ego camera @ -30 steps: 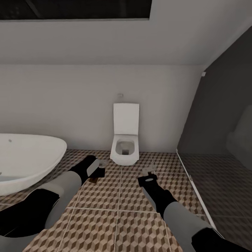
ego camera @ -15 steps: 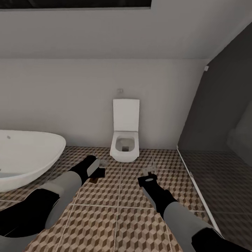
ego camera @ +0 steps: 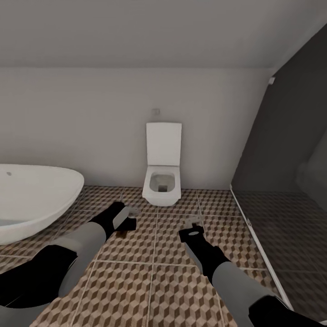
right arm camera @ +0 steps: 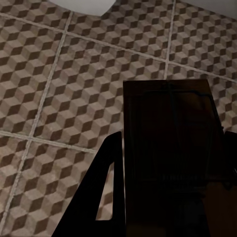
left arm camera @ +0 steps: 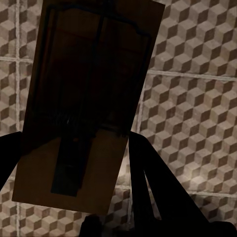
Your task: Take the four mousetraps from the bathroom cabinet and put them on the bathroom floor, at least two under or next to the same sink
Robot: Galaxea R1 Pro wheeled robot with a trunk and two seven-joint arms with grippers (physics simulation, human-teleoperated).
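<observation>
Tiles of the bathroom floor, printed with brown-and-beige cubes and split by pale grout, spread beneath both arms and ran ahead of the grippers to a pale wall. An oval white bathtub sat beyond and to the outer side of the left gripper. A white toilet with its lid raised stood against the wall, ahead of both grippers and roughly between them. A dark glass partition rose well off to the outer side of the right gripper.

The left gripper hung above the floor, clamped on a mousetrap; in the left wrist view the brown board with its dark wire fitting stood out from between the dark fingers, tilted against the tile pattern. In the head view a small brown piece showed just under that gripper.

The right gripper also hung above the tiles, closed around a second mousetrap; in the right wrist view its dark board lay between the fingers, square to them, with the floor past it and a white edge at the far side.
</observation>
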